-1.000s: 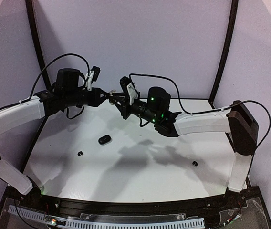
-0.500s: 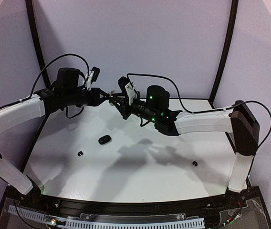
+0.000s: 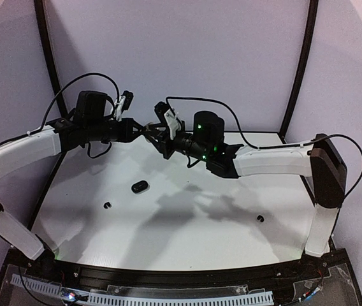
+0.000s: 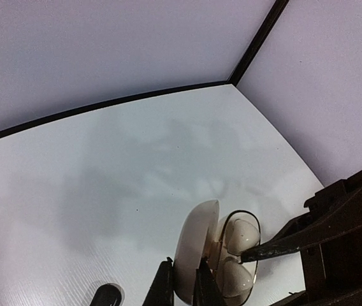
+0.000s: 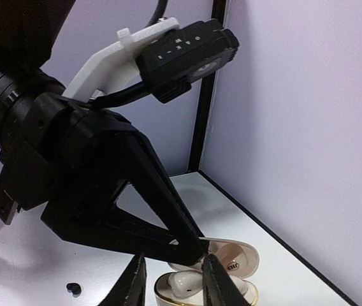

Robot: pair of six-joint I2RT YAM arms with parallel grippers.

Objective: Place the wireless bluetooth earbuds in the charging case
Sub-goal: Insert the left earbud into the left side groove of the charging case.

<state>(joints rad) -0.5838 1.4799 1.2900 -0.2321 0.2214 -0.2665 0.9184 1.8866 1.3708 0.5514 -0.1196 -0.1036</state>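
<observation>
Left claw (image 4: 181, 287): I hold it raised above the far part of the white table (image 3: 187, 236), reaching towards the right; its two black fingers are clamped on the edge of a glossy white clamshell charging case (image 4: 194, 252).
Small black rounded earbud, left (image 3: 108, 205): it lies on the table, well below and apart from both my claws.
Black oval case (image 3: 140, 187): it rests on the table just right of that earbud, nearly under my left claw.
Charging case: it hangs open in the air, lid swung up and gold-rimmed tray facing my right claw.
White earbuds: one (image 4: 241, 233) and another (image 4: 229, 279) sit side by side in the tray of the open case.
Right claw (image 5: 174, 284): I hold it nose to nose with my left claw, at the mouth of the case. Its fingers stand a little apart on either side of a white earbud, one tip touching it; I cannot tell whether they pinch it.
Small black rounded earbud, right (image 3: 260, 218): it lies alone on the table's right part, under my right forearm and far from the claws.
</observation>
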